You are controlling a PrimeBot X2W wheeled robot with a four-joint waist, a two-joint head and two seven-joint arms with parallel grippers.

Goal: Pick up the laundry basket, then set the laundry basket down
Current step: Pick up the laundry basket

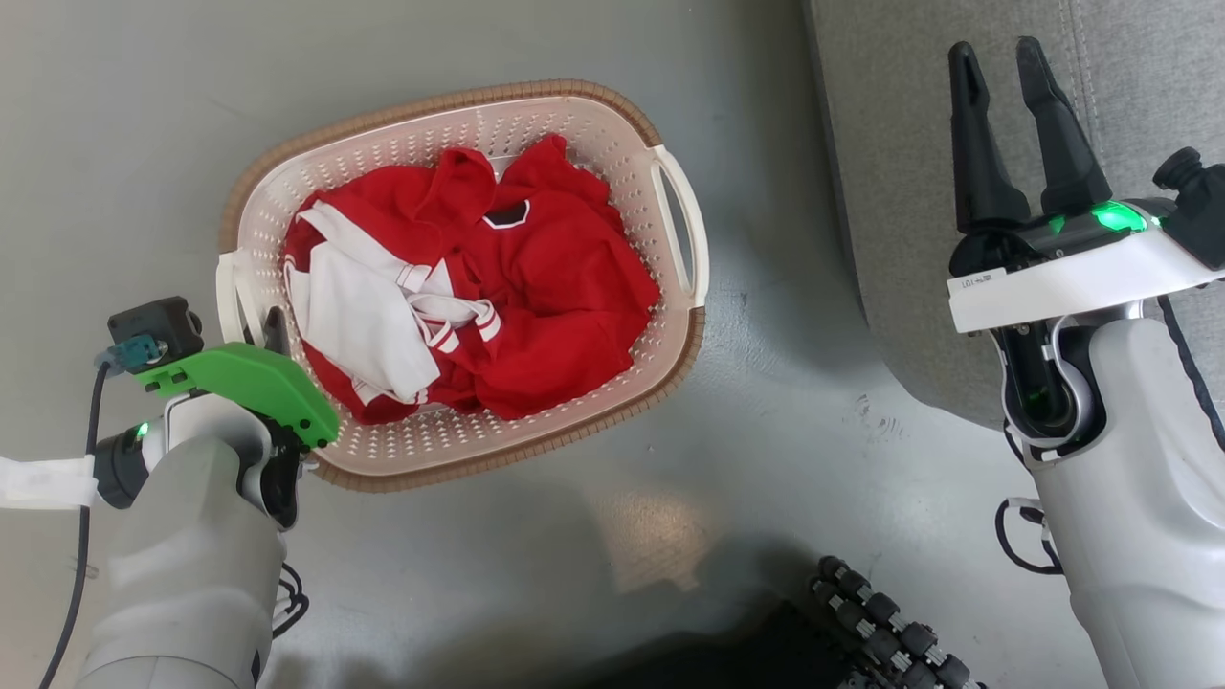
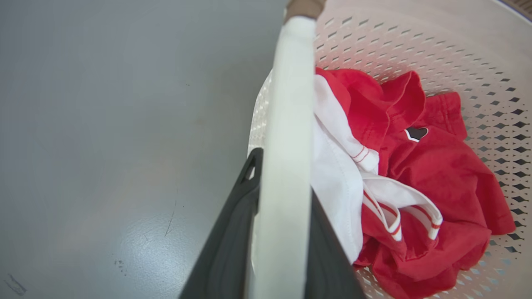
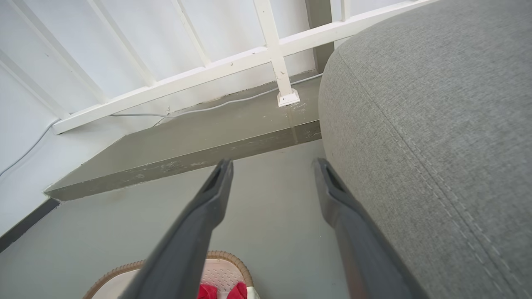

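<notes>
Wrist view shows left gripper (image 2: 282, 178) clamping laundry basket (image 2: 457, 50) handle (image 2: 291, 104); head view, right gripper (image 1: 995, 48) spread at two o'clock.

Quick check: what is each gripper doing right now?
Left gripper: shut on the white handle of the laundry basket.
Right gripper: open, holding nothing.
</notes>
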